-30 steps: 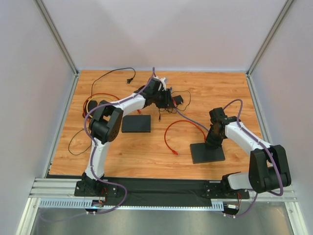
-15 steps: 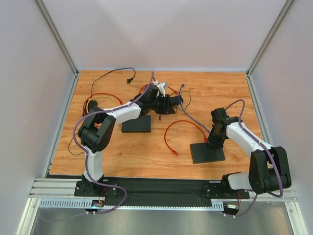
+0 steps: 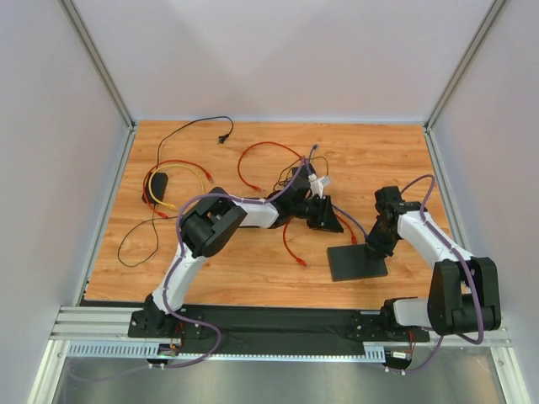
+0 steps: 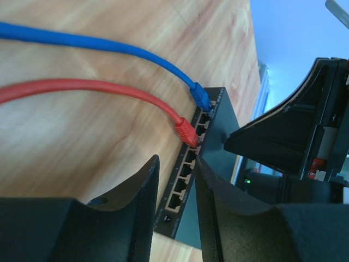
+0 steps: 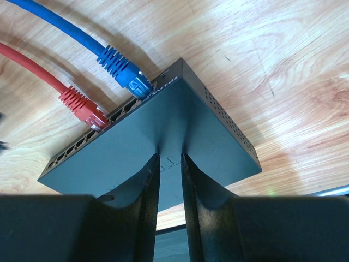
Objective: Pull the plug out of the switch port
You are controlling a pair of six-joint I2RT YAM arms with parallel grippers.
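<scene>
The black switch (image 3: 358, 263) lies flat at the right of the table. Its port row faces left, with a red plug (image 4: 186, 132) and a blue plug (image 4: 200, 98) seated in nearby ports. Both the red plug (image 5: 83, 108) and the blue plug (image 5: 124, 72) also show in the right wrist view. My left gripper (image 4: 177, 161) hangs open just in front of the ports, level with the empty ones below the red plug, and holds nothing. My right gripper (image 5: 170, 157) presses its tips on the switch's top (image 5: 180, 125), jaws slightly apart and empty.
A red cable (image 3: 290, 244) trails over the wood left of the switch. More red loops (image 3: 261, 156), a yellow and red bundle (image 3: 164, 181) and a black cord with a plug (image 3: 223, 139) lie toward the back left. Enclosure walls stand on three sides.
My left arm has swung from the back centre of the table to the right and forward, bringing its gripper to the switch's port side. The right gripper stays on the switch top.
</scene>
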